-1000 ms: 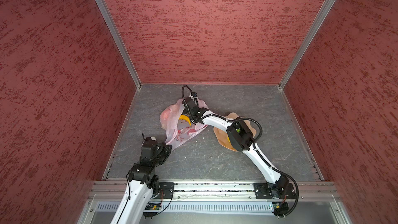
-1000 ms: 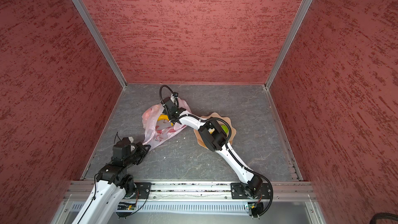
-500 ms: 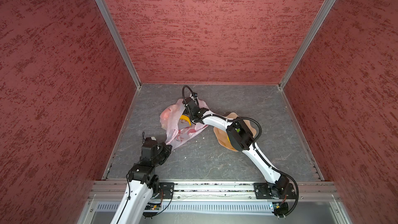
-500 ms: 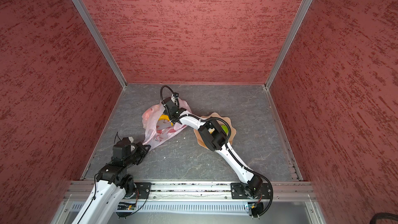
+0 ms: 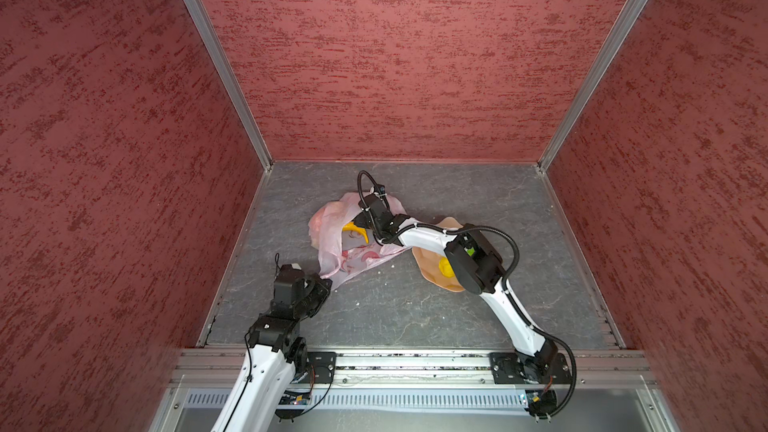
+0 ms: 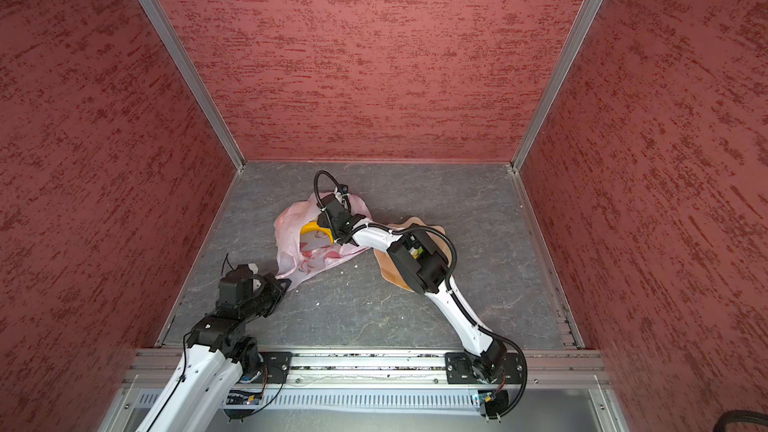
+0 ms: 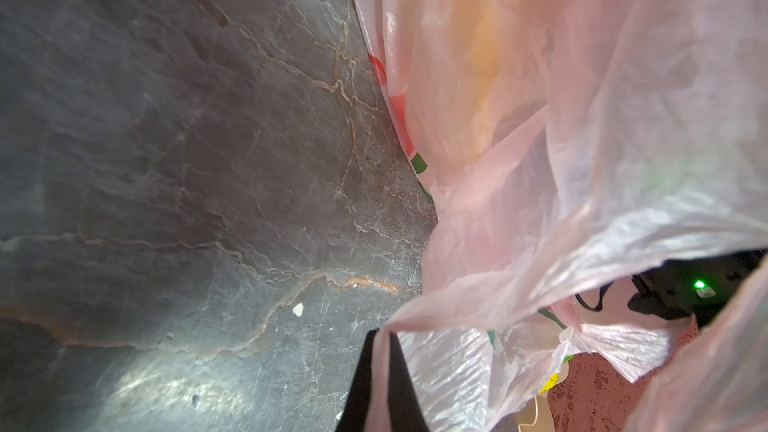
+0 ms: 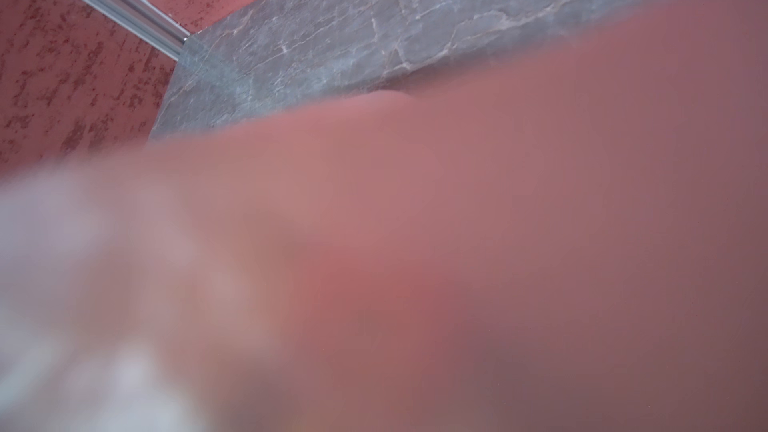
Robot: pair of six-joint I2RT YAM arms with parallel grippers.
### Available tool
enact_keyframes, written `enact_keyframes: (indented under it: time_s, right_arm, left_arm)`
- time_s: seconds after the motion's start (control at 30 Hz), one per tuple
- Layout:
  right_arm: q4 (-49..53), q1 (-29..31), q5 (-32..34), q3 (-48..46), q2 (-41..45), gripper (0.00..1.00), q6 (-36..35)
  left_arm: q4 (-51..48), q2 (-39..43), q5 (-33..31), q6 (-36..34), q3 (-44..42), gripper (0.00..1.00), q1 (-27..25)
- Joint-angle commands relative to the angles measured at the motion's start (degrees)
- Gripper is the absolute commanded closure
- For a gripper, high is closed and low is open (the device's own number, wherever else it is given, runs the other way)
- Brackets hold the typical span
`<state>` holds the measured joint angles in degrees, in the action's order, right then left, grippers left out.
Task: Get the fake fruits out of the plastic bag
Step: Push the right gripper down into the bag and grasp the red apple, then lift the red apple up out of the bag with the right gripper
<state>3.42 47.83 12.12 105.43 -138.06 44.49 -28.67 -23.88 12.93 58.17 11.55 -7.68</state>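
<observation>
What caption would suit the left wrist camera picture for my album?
Left gripper pinching the pale-pink plastic bag over the grey marbled table, an orange shape showing through the film.

This is a robot test cell of the kind found in a lab: a small booth closed on three sides by bare red textured walls, joined by aluminium corner posts, with a grey stone-patterned floor panel. Along the open front runs an aluminium rail. Two white-and-black robot arms are bolted to it, a left arm and a right arm, with a slotted metal strip just below.
</observation>
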Motion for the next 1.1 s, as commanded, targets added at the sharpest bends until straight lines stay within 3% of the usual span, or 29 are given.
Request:
enact_keyframes:
  time_s: [0.0,0.43,0.77,1.07]
  right_arm:
    - [-3.6,1.3,-1.5,-4.3,6.9,0.5,-1.9]
    - [-1.0,4.0,-8.0,-14.5,17.9,0.51,-6.8]
    - [3.6,5.7,-14.0,-16.1,23.0,0.51,-10.3]
    - [6.4,6.2,-15.0,-18.8,28.3,0.51,-12.4]
  left_arm:
    - [2.6,-0.5,-1.1,-0.6,1.3,1.0,-0.2]
    - [6.3,-4.0,-0.7,-1.3,2.1,1.0,-0.2]
    - [8.1,-6.0,-0.2,-1.3,2.5,1.0,-0.2]
    - [8.7,-7.1,-0.1,-1.4,2.8,1.0,-0.2]
